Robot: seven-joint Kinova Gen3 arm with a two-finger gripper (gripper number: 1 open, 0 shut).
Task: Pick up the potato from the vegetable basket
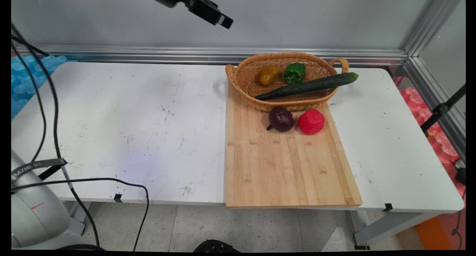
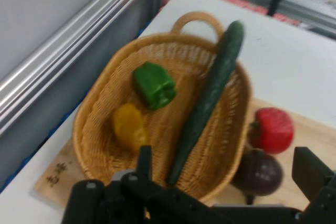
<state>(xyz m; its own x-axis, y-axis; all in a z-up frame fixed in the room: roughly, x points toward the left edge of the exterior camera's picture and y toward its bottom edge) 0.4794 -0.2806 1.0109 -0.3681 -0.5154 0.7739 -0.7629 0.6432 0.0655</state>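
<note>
1. Gripper (image 1: 223,21) sits high at the top of the main view, a bit left of the middle, up in front of the wall. It touches nothing.
2. In the hand view its two fingers (image 2: 144,162) stand far apart at the bottom edge, so it is wide open and holds nothing.
3. The closest thing is the basket (image 1: 245,75), lower down and to the right of the gripper in the main view. It is woven, tan, and has a small handle at each end.
4. The basket rests on the far end of a wooden board (image 1: 286,170), which lies on the white table (image 1: 119,129).
5. Inside the basket, a yellow pepper (image 1: 268,75) lies on the left and a green pepper (image 1: 295,73) lies just to its right.
6. A long dark green cucumber (image 1: 308,86) lies slanted in the basket. Its right end pokes out over the basket's rim.
7. On the board, right below the basket in the main view, sit a purple onion (image 1: 281,119) and a red pepper (image 1: 311,121). They are side by side, very near each other, with the onion on the left.
8. Black cables (image 1: 55,111) hang at the left side of the main view.
</note>
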